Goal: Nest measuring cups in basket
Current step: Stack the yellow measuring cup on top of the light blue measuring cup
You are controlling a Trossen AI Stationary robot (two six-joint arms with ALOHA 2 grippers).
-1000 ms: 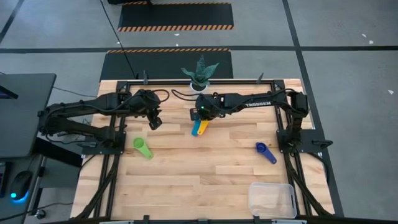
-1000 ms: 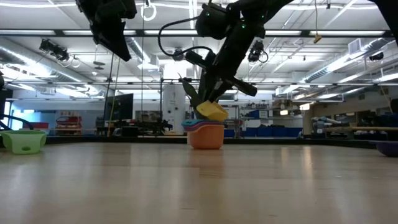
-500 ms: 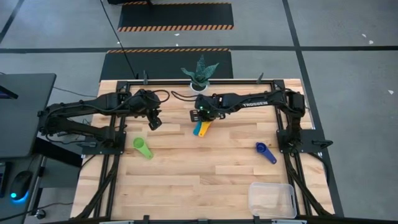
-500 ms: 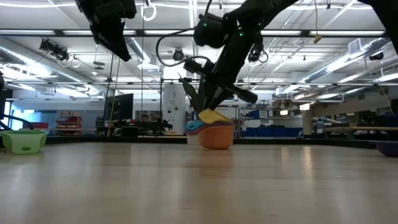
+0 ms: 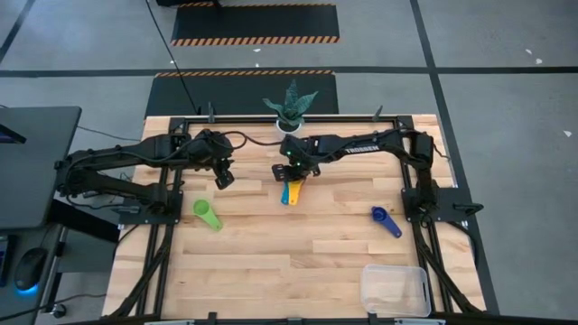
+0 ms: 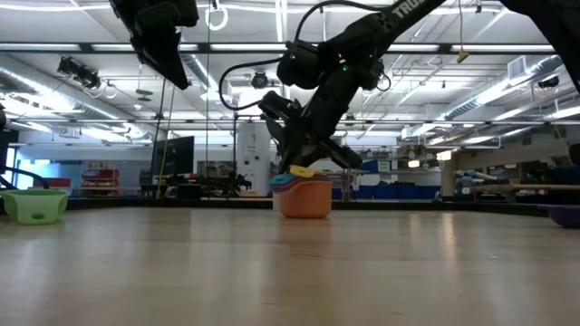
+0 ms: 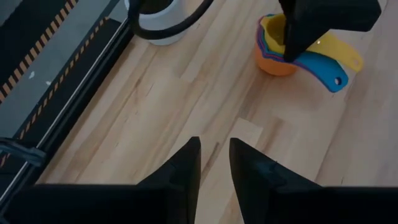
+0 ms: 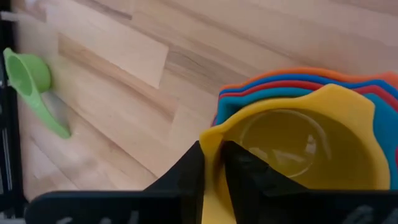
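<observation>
I work on a big wooden table (image 5: pixel 271 262). The clear basket (image 5: pixel 394 289) sits in the lower right of the high view, far from my arms. A white plant pot (image 5: pixel 289 124) stands at the top middle. Just below it is a stack of cups (image 6: pixel 303 196), with the orange cup (image 6: pixel 304 203) at the bottom. My right gripper (image 5: pixel 291 173) is over that stack, and its fingers (image 8: pixel 186 180) are pinched nearly shut on the rim of the yellow cup (image 8: pixel 305 140), which sits in the top of the stack. My left gripper (image 5: pixel 224 177) hangs in the air at the upper left, fingers (image 7: pixel 185 169) a little apart and holding nothing. The green cup (image 5: pixel 208 215) lies at the left, and the navy cup (image 5: pixel 386 220) lies at the right.
</observation>
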